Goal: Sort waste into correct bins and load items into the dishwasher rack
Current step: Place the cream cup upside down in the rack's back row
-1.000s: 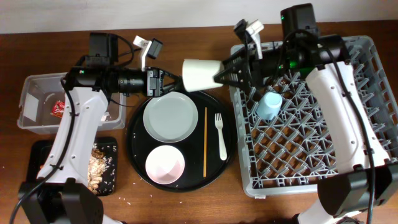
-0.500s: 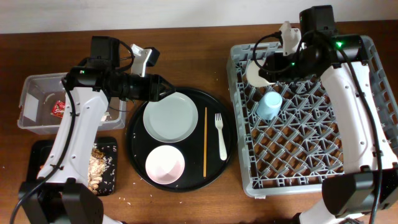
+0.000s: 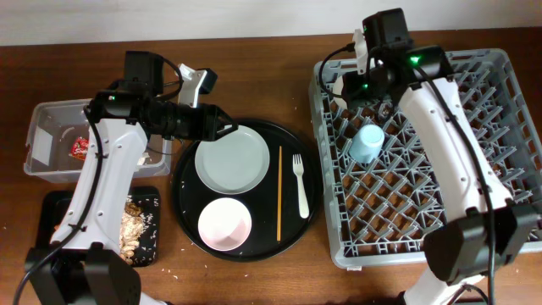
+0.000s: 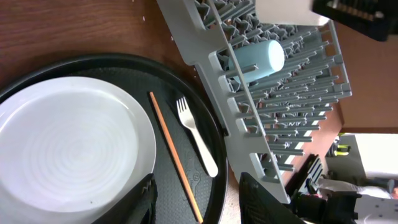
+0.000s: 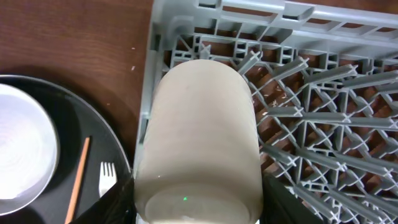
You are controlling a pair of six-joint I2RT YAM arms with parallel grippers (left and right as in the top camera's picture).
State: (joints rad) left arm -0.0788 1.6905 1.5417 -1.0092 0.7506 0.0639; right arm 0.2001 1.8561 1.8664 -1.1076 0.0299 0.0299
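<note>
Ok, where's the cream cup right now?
In the right wrist view the cream cup is held in the right gripper, over the dishwasher rack's corner beside the round black tray.

Grey lattice-patterned rack (image 3: 423, 178) at three o'clock; light blue cup (image 3: 367, 142); cream cup (image 5: 199, 137). Black round tray (image 3: 264, 203): pale plate (image 3: 232, 158) with faint rings, pink-white bowl (image 3: 224, 224), white fork (image 3: 301, 188), tan chopstick (image 3: 279, 203). Red wrapper (image 3: 80, 148) at nine o'clock; beige scraps (image 3: 133, 227) at seven. Brown table (image 3: 254, 68).

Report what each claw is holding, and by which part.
Right claw grips the cream cup by its sides, at the end nearest the wrist. Left claw holds nothing.
</note>
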